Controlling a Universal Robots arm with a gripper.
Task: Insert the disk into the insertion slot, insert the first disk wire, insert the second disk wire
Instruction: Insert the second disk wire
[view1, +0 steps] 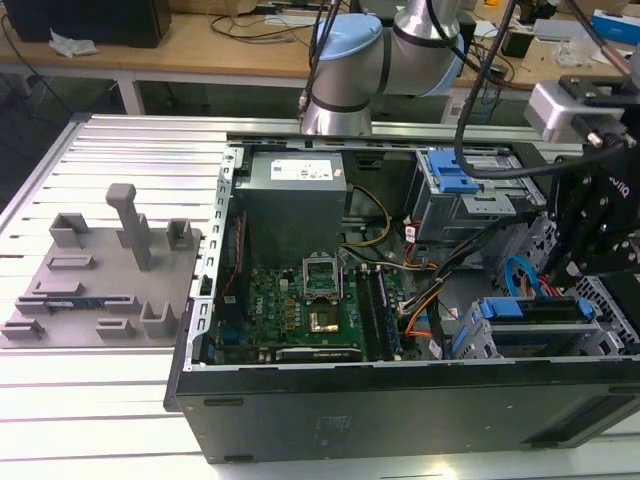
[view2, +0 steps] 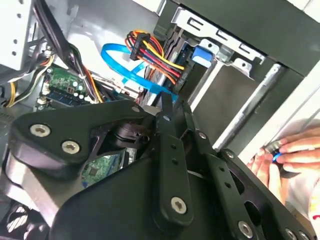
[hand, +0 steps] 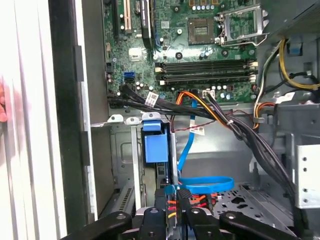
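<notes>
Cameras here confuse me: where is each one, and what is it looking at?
Exterior view: off the arm, looking down on the open computer case; the arm shows.
First wrist view: rides on the arm, faces the green circuit board; the gripper shows.
Second wrist view: rides on the arm, looks past the black gripper into the case; a person's hand shows.
Both wrist views share the light-blue cable.

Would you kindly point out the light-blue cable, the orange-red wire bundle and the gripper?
Light-blue cable (view2: 122, 62): second wrist view, on its curved loop.
Orange-red wire bundle (view2: 150, 52): second wrist view, on the wires' middle.
Gripper (hand: 171, 200): first wrist view, between the fingertips.
</notes>
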